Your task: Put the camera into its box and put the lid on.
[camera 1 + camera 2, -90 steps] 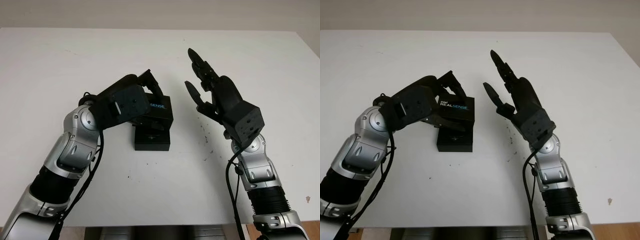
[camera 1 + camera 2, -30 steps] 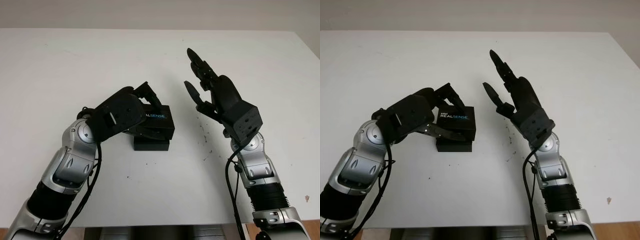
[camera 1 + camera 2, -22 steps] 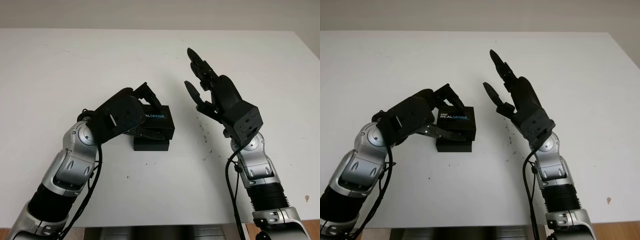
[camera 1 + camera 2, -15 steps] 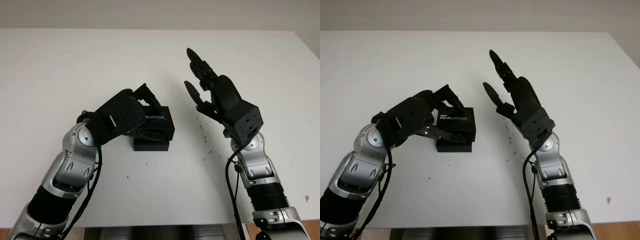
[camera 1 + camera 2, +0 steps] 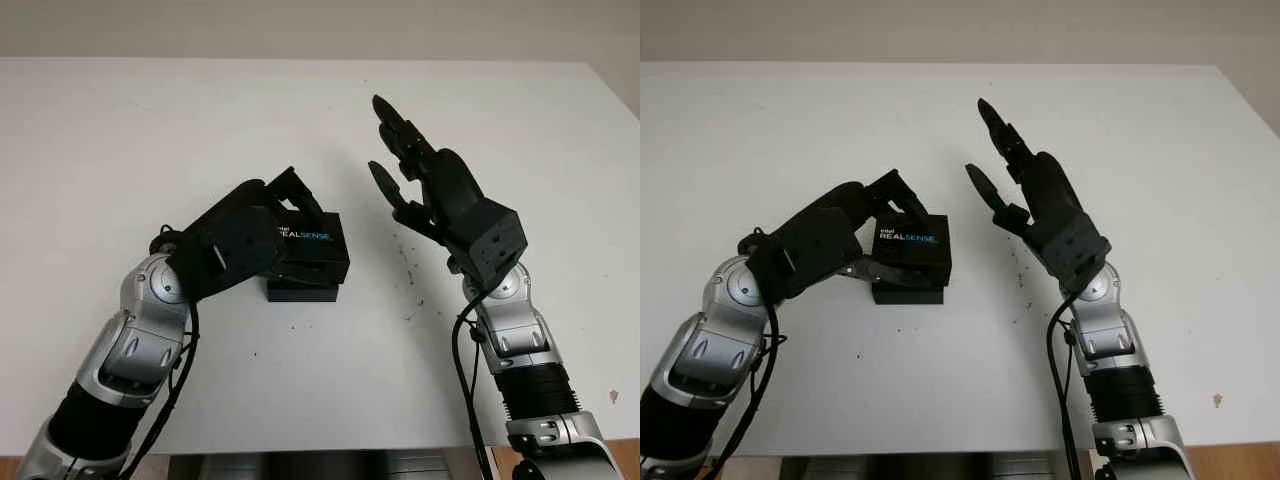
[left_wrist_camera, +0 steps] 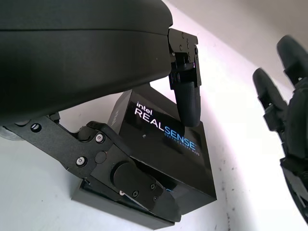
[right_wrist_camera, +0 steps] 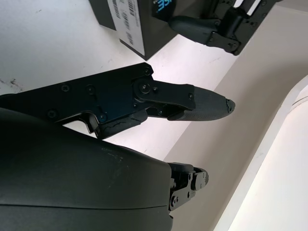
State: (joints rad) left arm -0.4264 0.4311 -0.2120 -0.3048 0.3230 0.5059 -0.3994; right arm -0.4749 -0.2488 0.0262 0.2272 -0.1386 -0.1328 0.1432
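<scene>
Lid (image 5: 312,241) of the camera box sits in the left hand (image 5: 262,238), near the middle of the white table (image 5: 150,130). It is black and has white words printed on top. The left hand is clamped on it: 1 finger (image 6: 185,98) lies across the top, by the far edge, and another finger (image 6: 130,180) presses on the near side. The lid is over the bottom part of the box (image 5: 302,289) and is tilted a little. A strip of the bottom part sticks out on the near side. You cannot tell if the lid is pushed all the way down. You cannot tell if the camera is inside, because the lid covers the box. The left arm (image 5: 135,345) comes up from the bottom left, bent at the silver elbow. The right hand (image 5: 425,185) is open and holds nothing. It is up above the table, to the right of the box and apart from it, with its fingers pointing away from the robot. Some small dark specks (image 5: 410,275) lie on the table between the box and the right arm (image 5: 515,345).
</scene>
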